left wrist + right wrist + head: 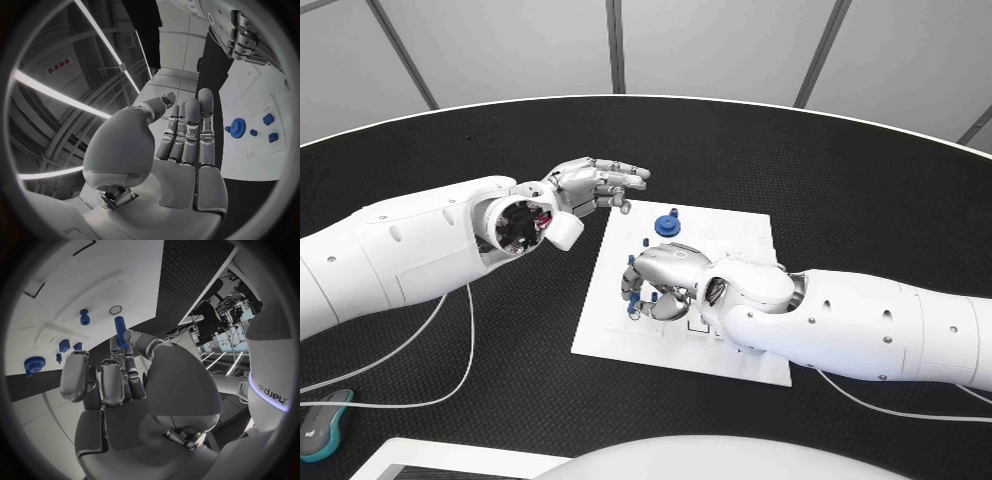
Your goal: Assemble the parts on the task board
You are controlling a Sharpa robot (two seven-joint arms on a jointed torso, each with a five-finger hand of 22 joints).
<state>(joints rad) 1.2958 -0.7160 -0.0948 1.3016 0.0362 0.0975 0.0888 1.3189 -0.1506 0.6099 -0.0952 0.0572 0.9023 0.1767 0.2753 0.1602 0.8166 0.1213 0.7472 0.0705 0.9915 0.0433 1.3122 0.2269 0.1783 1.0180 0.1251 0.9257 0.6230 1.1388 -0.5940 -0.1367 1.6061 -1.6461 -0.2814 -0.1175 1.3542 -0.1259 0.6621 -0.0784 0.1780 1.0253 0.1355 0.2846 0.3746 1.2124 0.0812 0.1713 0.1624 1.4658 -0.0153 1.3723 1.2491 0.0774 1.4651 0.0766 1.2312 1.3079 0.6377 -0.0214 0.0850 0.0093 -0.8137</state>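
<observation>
The white task board (733, 235) lies mid-table. My right hand (664, 282) hovers over the board's left half and pinches a blue pin (119, 331) between thumb and fingertips. In the head view blue shows among its fingers (636, 297). A blue gear (666, 224) stands near the board's far left corner, with small blue parts (64, 345) beside it and a blue peg (84, 316) further along. My left hand (596, 186) is raised beside that far left corner, fingers straight and apart from the board, holding nothing. The left wrist view has the blue gear (237, 127) to the right of the fingers.
The black table (776, 150) curves to a pale edge at the back. Thin white cables (444, 340) trail under my left arm. A grey-teal device (318, 425) lies at the near left, next to a white tray (430, 455) at the front edge.
</observation>
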